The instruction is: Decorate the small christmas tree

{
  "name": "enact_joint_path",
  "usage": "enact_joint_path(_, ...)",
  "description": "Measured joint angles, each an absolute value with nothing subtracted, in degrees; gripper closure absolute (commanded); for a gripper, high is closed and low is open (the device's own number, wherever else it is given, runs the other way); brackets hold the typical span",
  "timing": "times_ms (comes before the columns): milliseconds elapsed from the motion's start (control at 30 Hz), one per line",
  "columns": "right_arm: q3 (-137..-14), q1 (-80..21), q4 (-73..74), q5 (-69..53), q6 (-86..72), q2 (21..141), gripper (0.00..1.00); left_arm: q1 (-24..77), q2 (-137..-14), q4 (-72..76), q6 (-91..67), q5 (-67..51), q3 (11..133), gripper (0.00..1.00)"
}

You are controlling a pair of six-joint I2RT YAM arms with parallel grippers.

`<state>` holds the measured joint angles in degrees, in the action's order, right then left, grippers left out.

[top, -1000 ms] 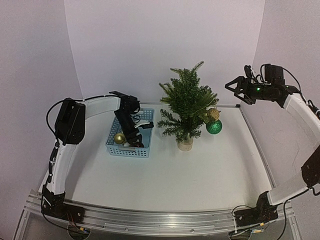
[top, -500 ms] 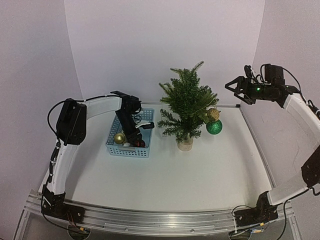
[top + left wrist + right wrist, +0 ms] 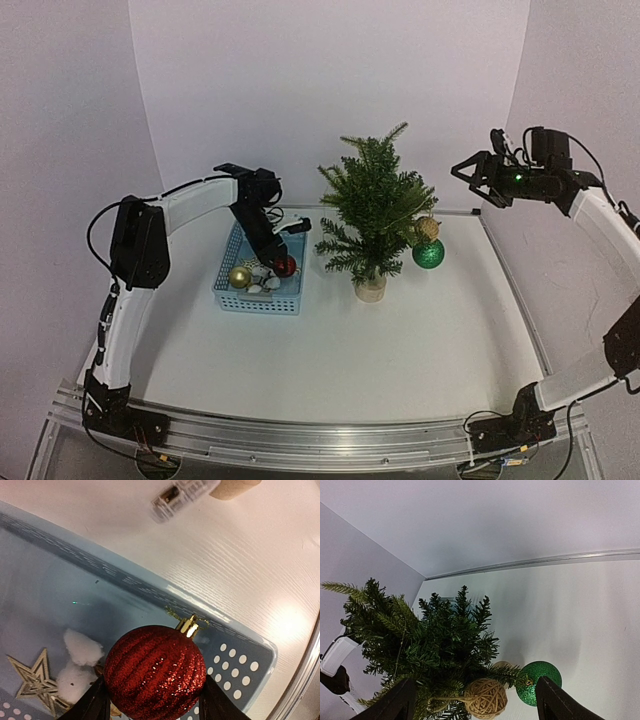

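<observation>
The small christmas tree [image 3: 375, 210] stands mid-table on a pale round base [image 3: 370, 289]. A green glitter ball [image 3: 428, 254] and a twine ball [image 3: 427, 228] hang on its right side; both show in the right wrist view, the green ball [image 3: 538, 682] and the twine ball [image 3: 485, 698]. My left gripper [image 3: 283, 262] is shut on a red glitter ball [image 3: 155, 671], lifted just above the blue basket [image 3: 228, 293]. My right gripper [image 3: 470, 180] hovers open, high and to the right of the tree, holding nothing.
In the basket lie a gold ball [image 3: 239, 277], white cotton tufts [image 3: 80, 647] and a wooden star [image 3: 35, 680]. The basket's dotted wall [image 3: 240, 667] sits close under the red ball. A metal rail [image 3: 300, 440] runs along the near edge.
My left gripper closed on the red ball in the basket and has lifted it up and back toward the tree side. The right arm has not moved.
</observation>
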<state>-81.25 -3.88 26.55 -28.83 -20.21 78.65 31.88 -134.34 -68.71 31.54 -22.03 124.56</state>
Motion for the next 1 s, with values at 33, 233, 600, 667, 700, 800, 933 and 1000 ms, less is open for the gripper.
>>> enact_joint_path(33, -81.25, -3.88, 26.55, -28.80, -20.21, 78.45, 0.18, 31.70, -133.94, -68.71, 31.59, -21.88, 125.00, 0.51)
enact_joint_path(233, -81.25, -3.88, 26.47, -28.79, -20.21, 77.63, 0.18, 30.91, -127.48, -68.59, 33.32, -21.25, 125.89, 0.51)
enact_joint_path(600, -80.87, -3.88, 25.33, -28.86, -20.68, 77.06, 0.18, 31.73, -117.45, -67.87, 37.68, -20.32, 128.28, 0.50)
enact_joint_path(667, -80.50, -3.88, 25.23, -28.88, -20.86, 76.65, 0.18, 32.70, -117.36, -68.11, 38.45, -19.47, 129.58, 0.50)
enact_joint_path(700, -80.42, -3.88, 25.23, -28.88, -20.90, 76.50, 0.18, 33.43, -117.29, -68.27, 38.86, -19.22, 130.11, 0.50)
enact_joint_path(800, -80.24, -3.88, 24.75, -28.91, -21.08, 76.18, 0.18, 36.44, -117.21, -69.01, 39.18, -19.25, 131.67, 0.49)
enact_joint_path(933, -79.59, -3.88, 24.31, -28.91, -21.10, 75.59, 0.18, 39.65, -117.02, -68.95, 38.83, -21.13, 133.45, 0.50)
enact_joint_path(1000, -79.06, -3.88, 24.04, -28.90, -21.10, 75.12, 0.18, 40.43, -116.50, -68.77, 38.57, -22.62, 133.00, 0.50)
